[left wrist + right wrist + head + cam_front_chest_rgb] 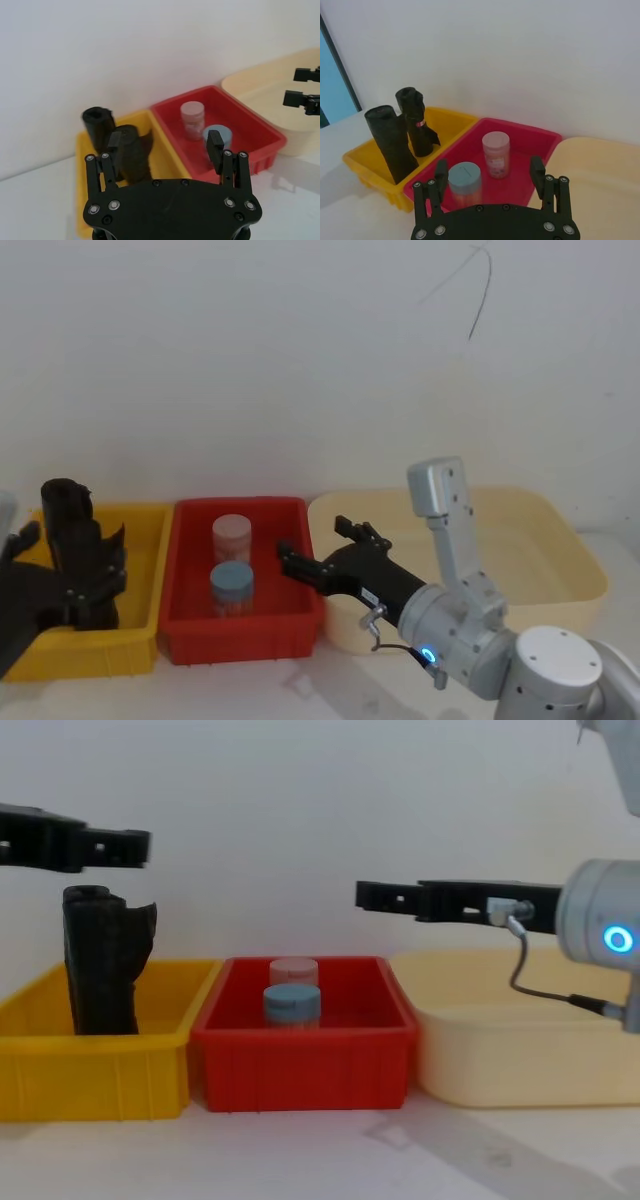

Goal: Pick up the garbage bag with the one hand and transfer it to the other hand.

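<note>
The garbage bag is a plain black roll standing upright by the front wall of the yellow bin; it also shows in the left wrist view and the head view. Beside it stands a second black roll with a red mark and a loose flap. My left gripper is open and hovers above and just in front of the rolls, touching neither. My right gripper, on the arm with the blue ring, is open and empty, held in the air over the seam between the red bin and the cream tub.
A red bin in the middle holds a pink-lidded jar and a blue-lidded jar. A large cream tub sits on the right. The three containers stand side by side against a white wall.
</note>
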